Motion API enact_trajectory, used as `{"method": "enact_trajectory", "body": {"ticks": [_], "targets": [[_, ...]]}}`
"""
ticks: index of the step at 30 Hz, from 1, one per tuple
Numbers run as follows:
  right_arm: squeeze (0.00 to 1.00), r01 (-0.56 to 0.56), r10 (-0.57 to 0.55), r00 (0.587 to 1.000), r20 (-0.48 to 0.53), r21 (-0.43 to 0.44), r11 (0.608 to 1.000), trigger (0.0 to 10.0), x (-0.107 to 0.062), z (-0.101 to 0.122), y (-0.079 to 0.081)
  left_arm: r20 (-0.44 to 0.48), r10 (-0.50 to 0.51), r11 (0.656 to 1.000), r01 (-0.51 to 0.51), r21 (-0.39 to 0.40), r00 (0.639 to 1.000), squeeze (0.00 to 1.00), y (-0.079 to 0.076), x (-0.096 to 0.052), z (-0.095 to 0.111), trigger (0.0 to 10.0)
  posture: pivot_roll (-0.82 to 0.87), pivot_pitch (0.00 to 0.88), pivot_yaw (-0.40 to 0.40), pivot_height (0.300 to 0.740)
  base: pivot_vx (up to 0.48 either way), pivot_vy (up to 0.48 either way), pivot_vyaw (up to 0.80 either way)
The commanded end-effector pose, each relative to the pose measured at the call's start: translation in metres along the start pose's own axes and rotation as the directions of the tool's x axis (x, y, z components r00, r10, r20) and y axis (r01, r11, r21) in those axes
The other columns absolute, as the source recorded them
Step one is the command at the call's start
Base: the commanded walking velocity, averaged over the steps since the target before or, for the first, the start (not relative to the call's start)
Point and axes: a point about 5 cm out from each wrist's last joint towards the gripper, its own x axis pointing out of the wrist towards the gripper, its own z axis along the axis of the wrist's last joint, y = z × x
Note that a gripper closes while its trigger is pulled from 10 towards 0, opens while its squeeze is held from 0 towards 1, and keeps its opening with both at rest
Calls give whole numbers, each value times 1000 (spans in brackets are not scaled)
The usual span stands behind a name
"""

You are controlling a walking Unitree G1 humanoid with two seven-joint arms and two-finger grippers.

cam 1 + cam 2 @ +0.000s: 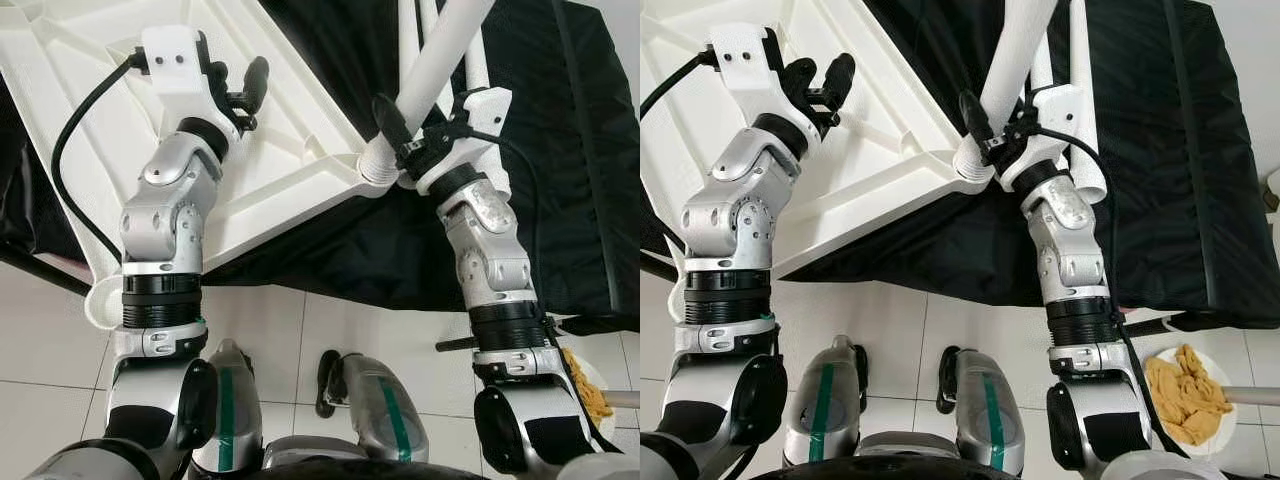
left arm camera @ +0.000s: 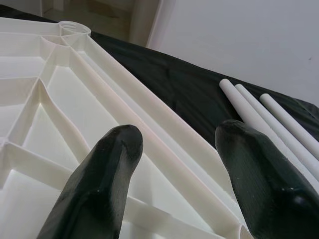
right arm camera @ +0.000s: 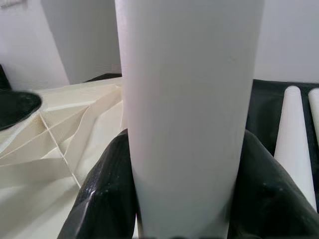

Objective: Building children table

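A white plastic table top [image 1: 290, 150] lies upside down on a black-covered surface, ribbed underside up. My right gripper [image 1: 420, 125] is shut on a white round table leg [image 1: 440, 50], which stands tilted with its lower end in the corner socket [image 1: 378, 165] of the top. In the right wrist view the leg [image 3: 189, 99] sits between both black fingers [image 3: 107, 189]. My left gripper [image 1: 238, 85] hovers open over the ribs near the top's far edge, holding nothing; its fingers [image 2: 99, 184] are spread above a rib.
Several loose white legs [image 2: 269, 119] lie on the black cloth [image 1: 1180, 150] beyond the held leg. A white plate with yellow stuff [image 1: 1188, 400] sits on the tiled floor [image 1: 290, 330] by my right side. A black cable [image 1: 75, 130] loops off my left wrist.
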Motion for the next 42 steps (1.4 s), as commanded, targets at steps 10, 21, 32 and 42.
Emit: {"method": "enact_trajectory", "body": {"ticks": [10,21,32,42], "targets": [[0,198,-176,976,-125,196,960,10000,-10,-24,-21,-2,-6,1000,6,-1,1000,0,-4,0,1,10000,124,84,-75,740,0,0,0],[0,134,-124,983,-134,66,989,10000,-6,-22,-14,3,-3,1000,3,-2,1000,0,-4,-1,2,10000,131,76,-80,740,0,0,0],[0,61,-59,985,-161,4,998,10000,-5,-27,-4,11,11,1000,-11,-2,1000,0,-2,-3,4,10000,137,78,-86,740,0,0,0],[0,8,-12,984,-176,-25,1000,10000,-8,-31,2,14,17,1000,-17,-2,1000,0,-1,-4,5,10000,137,86,-87,740,0,0,0]]}}
